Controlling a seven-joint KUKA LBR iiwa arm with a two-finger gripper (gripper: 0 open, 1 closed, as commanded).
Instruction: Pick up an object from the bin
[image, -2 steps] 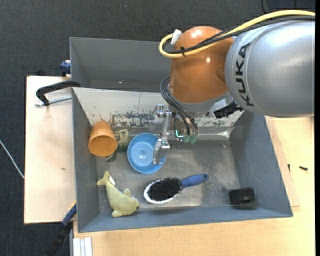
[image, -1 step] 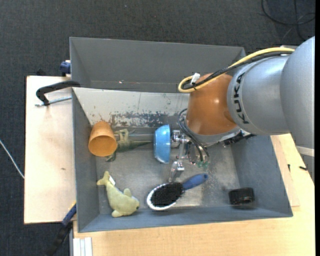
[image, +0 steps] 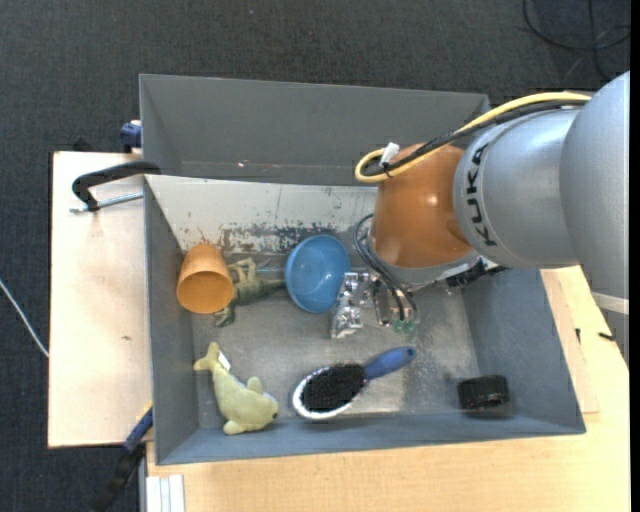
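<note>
now | gripper (image: 368, 308) apart, empty | beside blue bowl (image: 318, 270) | arm (image: 520, 190) reads "kuka"

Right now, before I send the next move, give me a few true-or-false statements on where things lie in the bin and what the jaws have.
1. The orange cup lies on its side by the left wall of the bin. True.
2. The hairbrush is held between the jaws. False: it lies on the floor in front of the gripper, whose jaws stand open with nothing between them.
3. The blue bowl sits just left of the gripper. True.
4. The small black object lies in the front left corner. False: it is in the front right corner; a pale yellow plush toy lies front left.
</note>
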